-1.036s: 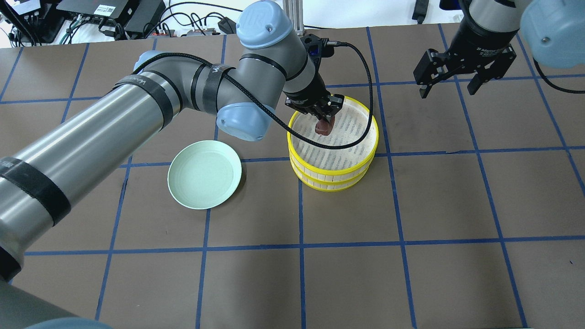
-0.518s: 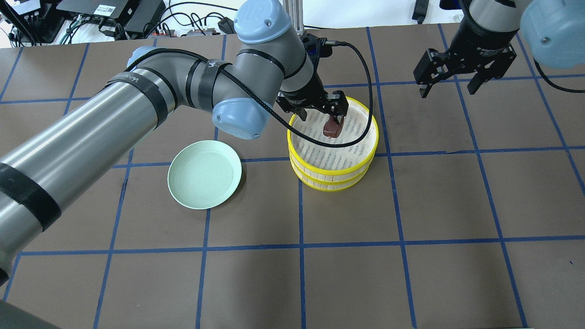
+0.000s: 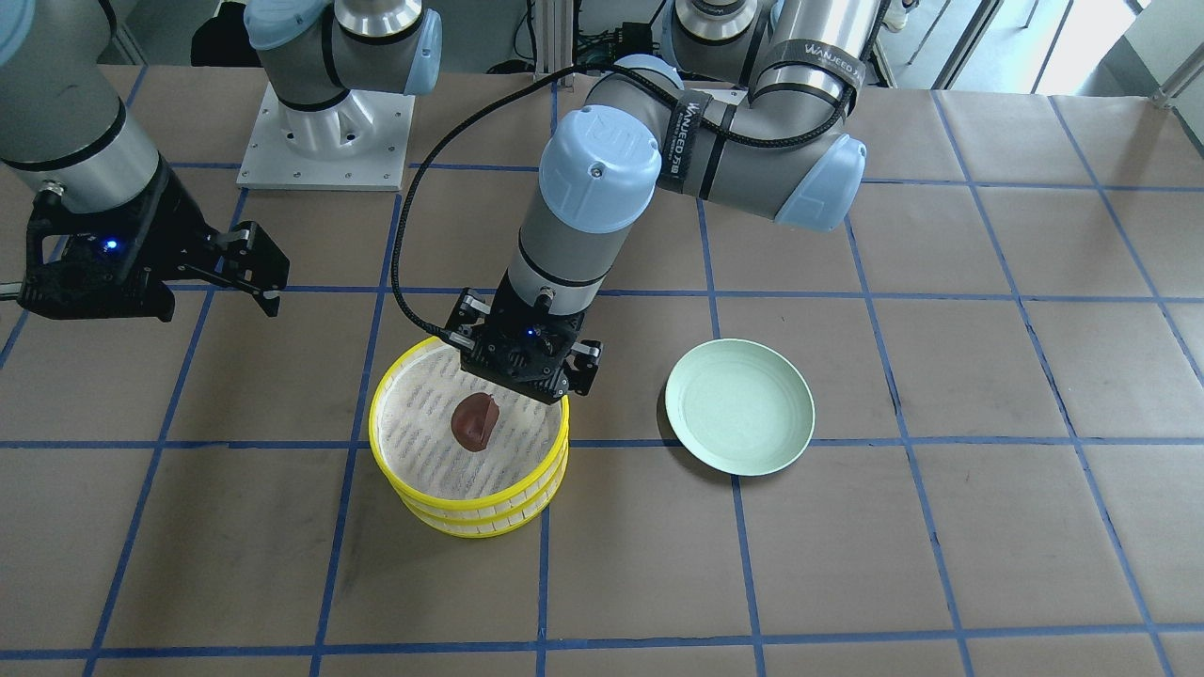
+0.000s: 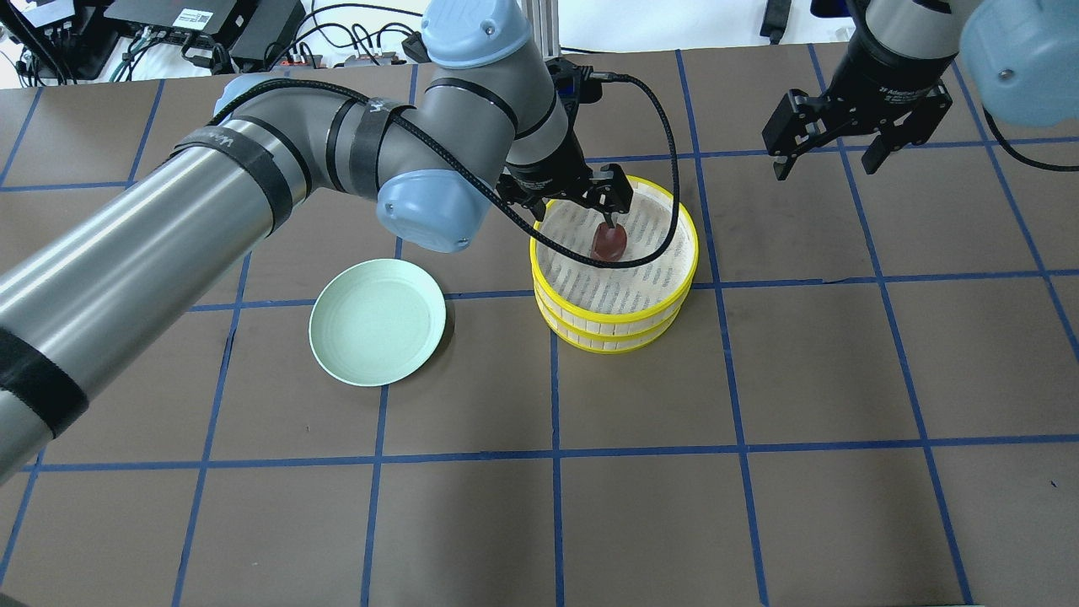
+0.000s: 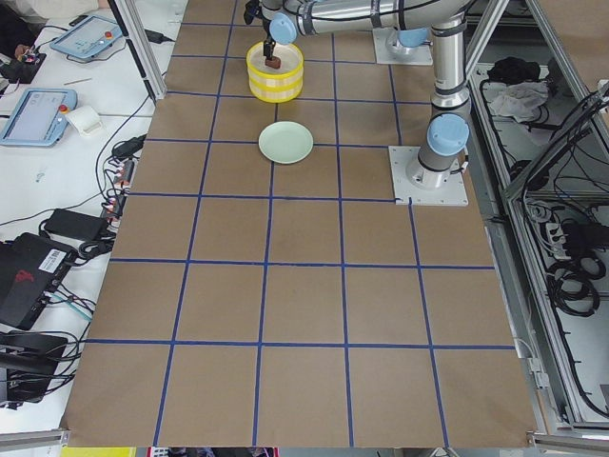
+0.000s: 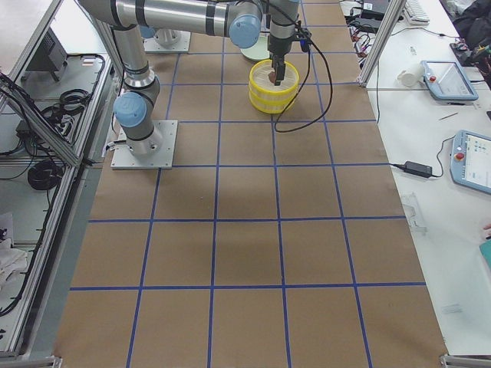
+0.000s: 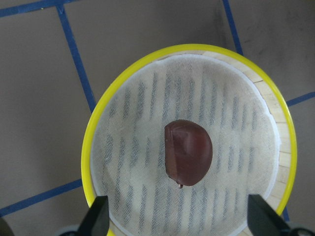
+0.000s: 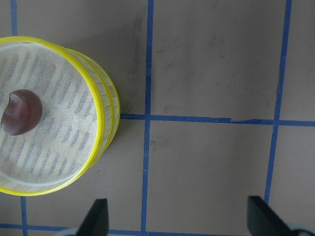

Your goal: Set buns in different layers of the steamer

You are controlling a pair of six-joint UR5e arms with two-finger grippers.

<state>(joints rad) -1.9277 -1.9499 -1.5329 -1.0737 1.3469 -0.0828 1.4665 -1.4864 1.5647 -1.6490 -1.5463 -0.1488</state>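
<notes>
Left claw higher, off brown bun

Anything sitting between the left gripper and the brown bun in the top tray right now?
Nothing visible does. The brown bun lies uncovered on the top layer liner, below the open left gripper.
</notes>
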